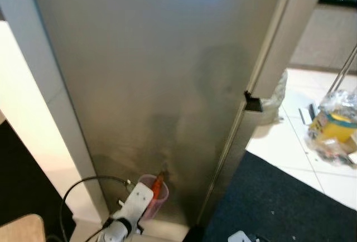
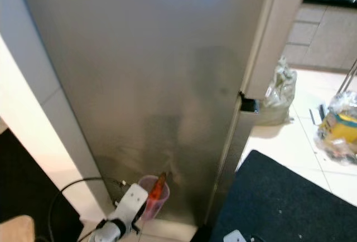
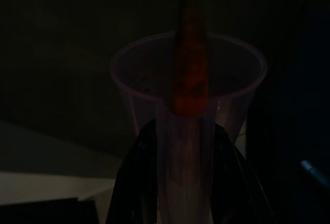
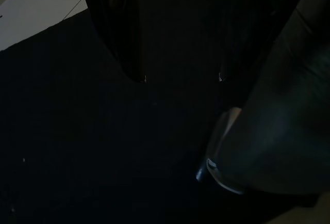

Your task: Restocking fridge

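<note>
Pink cup with carrot, clamped in left tool

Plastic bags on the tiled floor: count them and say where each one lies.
2. A crumpled clear plastic bag sits by the corner of the stainless steel fridge door; a clear bag with yellow contents lies farther right. Others may lie outside the frame.

Left arm: silver-white shell, rounded at the wrist.
Wrist plate: flat white bracket with small dark holes.
Cable: thin, black, looping out beside the left arm.
Left tool: two black, glossy fingers.
Right tool: two long black fingers, each tapering to a narrow tip.
</note>
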Robot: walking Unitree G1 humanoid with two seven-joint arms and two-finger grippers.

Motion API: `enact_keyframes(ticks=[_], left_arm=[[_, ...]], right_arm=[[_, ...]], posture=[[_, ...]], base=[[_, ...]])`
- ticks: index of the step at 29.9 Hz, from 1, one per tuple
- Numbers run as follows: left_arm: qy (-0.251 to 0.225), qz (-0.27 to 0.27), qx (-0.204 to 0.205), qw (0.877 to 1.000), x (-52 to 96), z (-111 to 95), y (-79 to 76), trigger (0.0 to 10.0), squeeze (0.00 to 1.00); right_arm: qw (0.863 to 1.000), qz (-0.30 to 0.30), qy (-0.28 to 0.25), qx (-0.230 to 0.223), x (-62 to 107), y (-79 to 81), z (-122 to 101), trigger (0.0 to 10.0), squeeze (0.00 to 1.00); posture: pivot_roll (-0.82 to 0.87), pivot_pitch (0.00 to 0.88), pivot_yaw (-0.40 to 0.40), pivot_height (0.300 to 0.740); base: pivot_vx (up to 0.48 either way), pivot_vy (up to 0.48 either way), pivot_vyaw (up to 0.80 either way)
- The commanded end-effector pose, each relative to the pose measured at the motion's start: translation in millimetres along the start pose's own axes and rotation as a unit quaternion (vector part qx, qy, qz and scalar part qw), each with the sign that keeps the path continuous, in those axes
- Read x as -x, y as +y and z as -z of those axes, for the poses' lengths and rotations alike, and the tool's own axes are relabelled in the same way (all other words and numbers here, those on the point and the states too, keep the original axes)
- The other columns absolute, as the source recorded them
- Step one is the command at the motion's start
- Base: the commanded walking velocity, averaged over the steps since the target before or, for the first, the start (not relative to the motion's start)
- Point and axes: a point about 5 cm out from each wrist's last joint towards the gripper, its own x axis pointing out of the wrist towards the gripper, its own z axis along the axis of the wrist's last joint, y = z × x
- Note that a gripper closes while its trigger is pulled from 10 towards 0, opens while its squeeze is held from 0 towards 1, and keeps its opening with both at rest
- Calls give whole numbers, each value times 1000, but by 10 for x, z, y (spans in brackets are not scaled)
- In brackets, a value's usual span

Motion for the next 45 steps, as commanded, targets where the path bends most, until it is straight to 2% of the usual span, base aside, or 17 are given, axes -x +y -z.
enact_keyframes(ticks=[1,16,39,45], left_arm=[[-15,3,5,1000,-6,-36,-18,10000,0],[-18,6,-1,1000,-10,-49,-26,10000,0],[-23,10,-4,1000,-34,-89,-29,10000,0],[-22,19,-3,1000,-33,-84,-57,10000,0]], right_arm=[[1000,9,-2,-3,8,-64,11,10000,0],[1000,7,0,-5,8,-57,21,10000,0],[1000,7,1,-17,8,-49,31,10000,0],[1000,7,-5,-17,9,-58,23,10000,0]], posture=[[-20,0,-8,740],[-19,0,-6,740],[-27,0,0,740],[-33,0,-1,740]], base=[[0,0,0],[0,0,-27],[0,0,-788],[0,0,0]])
